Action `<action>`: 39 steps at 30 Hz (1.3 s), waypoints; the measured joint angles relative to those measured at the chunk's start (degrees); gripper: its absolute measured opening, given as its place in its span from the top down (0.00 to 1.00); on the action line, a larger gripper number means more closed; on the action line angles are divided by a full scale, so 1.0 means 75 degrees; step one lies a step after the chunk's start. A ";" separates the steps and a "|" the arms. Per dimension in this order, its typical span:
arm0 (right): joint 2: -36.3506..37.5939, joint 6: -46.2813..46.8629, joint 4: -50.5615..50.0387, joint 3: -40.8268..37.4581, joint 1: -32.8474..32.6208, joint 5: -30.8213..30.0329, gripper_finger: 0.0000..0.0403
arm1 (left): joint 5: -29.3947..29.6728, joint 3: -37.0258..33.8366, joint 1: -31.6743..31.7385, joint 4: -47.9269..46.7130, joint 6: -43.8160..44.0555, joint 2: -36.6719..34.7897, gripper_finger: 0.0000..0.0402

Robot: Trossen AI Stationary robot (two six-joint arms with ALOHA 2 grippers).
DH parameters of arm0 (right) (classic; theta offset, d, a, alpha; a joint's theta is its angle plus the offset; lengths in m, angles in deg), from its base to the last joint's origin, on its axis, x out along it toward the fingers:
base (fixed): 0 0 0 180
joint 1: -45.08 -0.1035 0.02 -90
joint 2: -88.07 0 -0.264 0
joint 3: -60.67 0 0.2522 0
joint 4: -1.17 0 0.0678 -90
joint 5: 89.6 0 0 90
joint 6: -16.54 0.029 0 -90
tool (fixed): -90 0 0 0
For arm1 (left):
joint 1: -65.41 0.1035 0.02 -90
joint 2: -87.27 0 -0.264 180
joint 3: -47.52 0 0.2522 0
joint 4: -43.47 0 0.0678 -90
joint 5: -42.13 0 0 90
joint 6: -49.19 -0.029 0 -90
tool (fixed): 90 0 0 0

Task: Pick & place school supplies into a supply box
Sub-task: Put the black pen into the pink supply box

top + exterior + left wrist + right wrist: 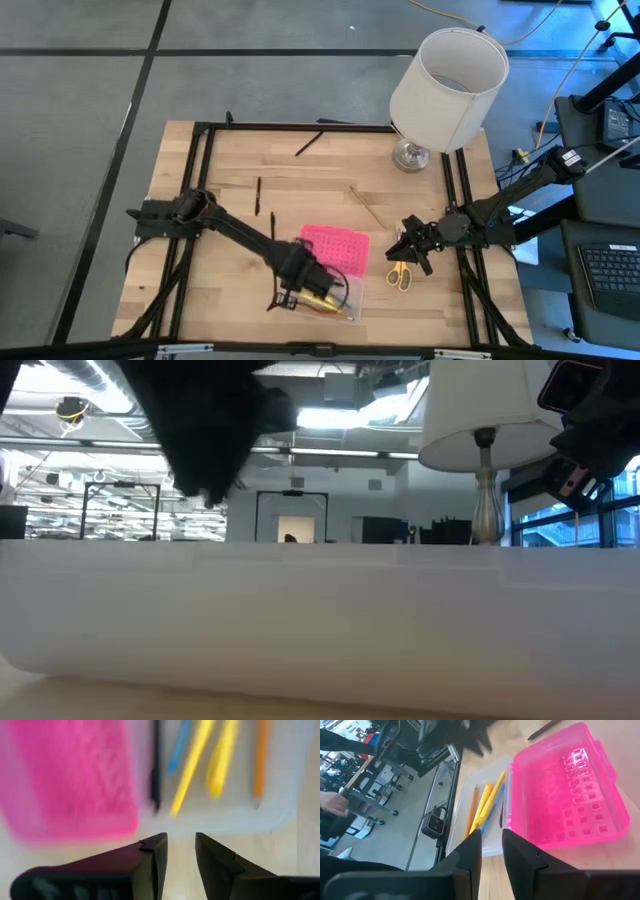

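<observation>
Supply box (335,268) sits open near the front edge of the table (240,290), pink dotted lid (570,795) folded flat beside the clear base (470,802). Inside the base: yellow pencils (192,765), an orange-brown pencil (259,757), a blue one (177,745) and a black pen (156,765), all lying side by side lengthwise. Lid is empty-looking, only grid pattern visible.

Left gripper (300,278) hovers right over the base's end in the high view. In the left wrist view its fingers (155,855) stand a narrow gap apart with bare wood between the tips; nothing is held. The box base rim lies just ahead of the tips, pencils just beyond that.

Right gripper (410,245) is just beside the lid's far side, raised over the table. Right wrist view shows its fingers (470,852) slightly apart, nothing between them, pointing at the box; the base and lid are just ahead of the tips.

Scissors with yellow handles (399,274) lie on the table just beside the right gripper, outside the box. A thin wood-brown pencil (368,206) lies farther back near mid-table. Black pens (258,196) (309,143) lie apart toward the back. White-shaded lamp (445,90) stands at the back right corner.
</observation>
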 joint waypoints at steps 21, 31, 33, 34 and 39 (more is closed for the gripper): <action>-0.0003 0.0000 -0.0200 0.0000 0.0001 -0.0002 0.79 | 0.3579 -0.0733 0.0741 -0.1521 0.5732 -0.0610 0.76; -0.0003 0.0000 -0.0202 0.0000 -0.0002 0.0000 0.79 | 0.3068 -0.0733 0.0689 -0.1475 0.5774 -0.0610 0.49; -0.0003 0.0000 -0.0202 0.0000 -0.0001 -0.0006 0.79 | 0.2792 -0.0733 0.0675 -0.1450 0.5760 -0.0610 0.46; -0.0003 -0.0002 -0.0202 0.0000 -0.0002 -0.0048 0.79 | 0.2692 -0.0733 0.0649 -0.1435 0.5973 -0.0610 0.45; -0.0003 0.0000 -0.0201 0.0000 0.0001 -0.0262 0.79 | 0.2734 -0.0733 0.0821 -0.1611 0.7068 -0.0610 0.45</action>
